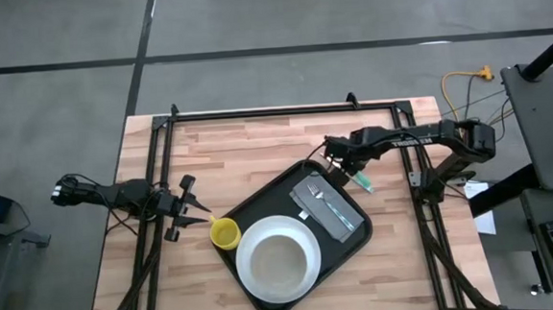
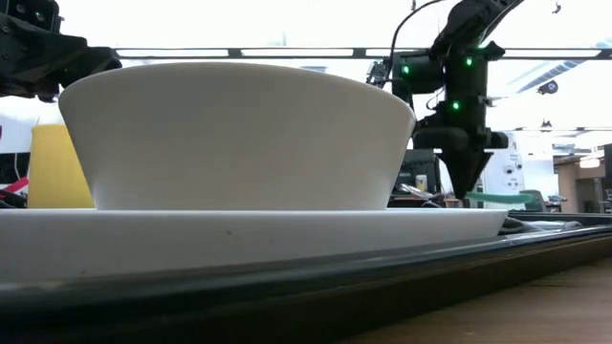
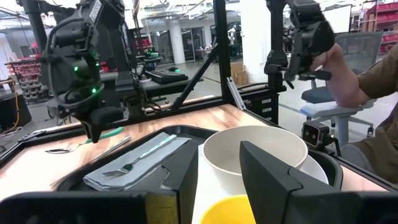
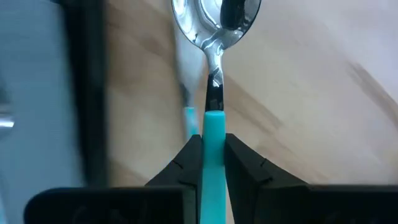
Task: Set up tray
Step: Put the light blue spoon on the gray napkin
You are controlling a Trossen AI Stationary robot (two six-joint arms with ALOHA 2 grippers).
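Note:
The black tray lies at an angle on the wooden table. It carries a white plate with a white bowl on it, and a grey napkin with a fork on top. A yellow cup stands at the tray's left corner. My right gripper hangs over the table just off the tray's far right edge, shut on a spoon with a teal handle. My left gripper waits open at the table's left, pointing level toward the cup without touching it. My right gripper pinches the spoon's teal handle between its two fingers, close to where the handle meets the metal neck. The fingers point down and lie across the handle. The spoon is lifted clear of the table, with its metal bowl out ahead and its handle end sticking out sideways.
Dark frame rails run along the table's far edge and down both sides. Bare wood lies between the tray and the far rail. Beyond the table a person's hand holds a control arm.

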